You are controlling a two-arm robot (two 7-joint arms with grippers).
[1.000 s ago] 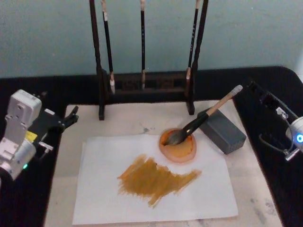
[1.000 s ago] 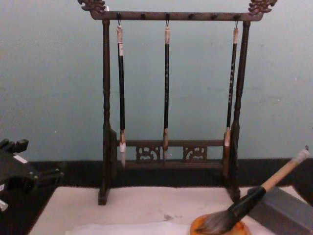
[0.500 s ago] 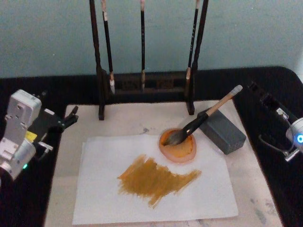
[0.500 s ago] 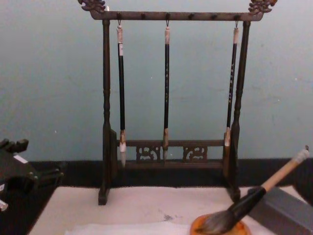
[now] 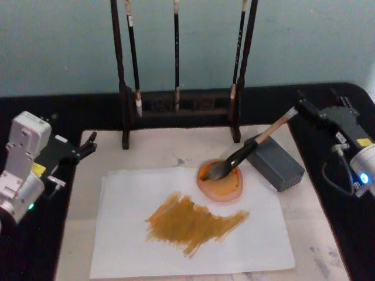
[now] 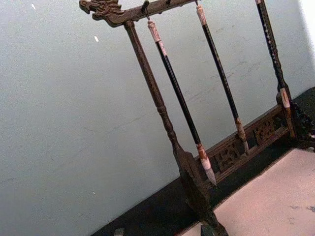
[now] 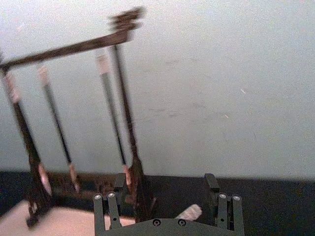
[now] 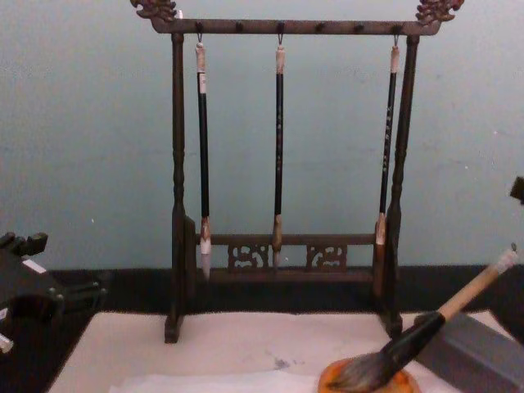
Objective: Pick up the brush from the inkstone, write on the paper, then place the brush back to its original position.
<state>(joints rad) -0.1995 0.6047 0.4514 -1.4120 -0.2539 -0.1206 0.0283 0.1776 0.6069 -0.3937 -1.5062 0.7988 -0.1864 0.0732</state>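
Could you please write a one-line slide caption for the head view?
Right gripper open at the brush handle's end, bristles resting in the inkstone.

A calligraphy practice station is shown, set up on a black table [image 5: 35, 257] against a plain pale blue-green wall [image 8: 82, 147]. This is indicated by a carved dark wooden brush stand [image 8: 176, 164] hung with three thin brushes [image 8: 279, 147], a beige mat [image 5: 176, 146], an inkstone [image 5: 221, 181] and ochre-stroked paper [image 5: 129, 234].

3 thin brushes [image 5: 176, 52], 1 thick brush [image 5: 249, 146]
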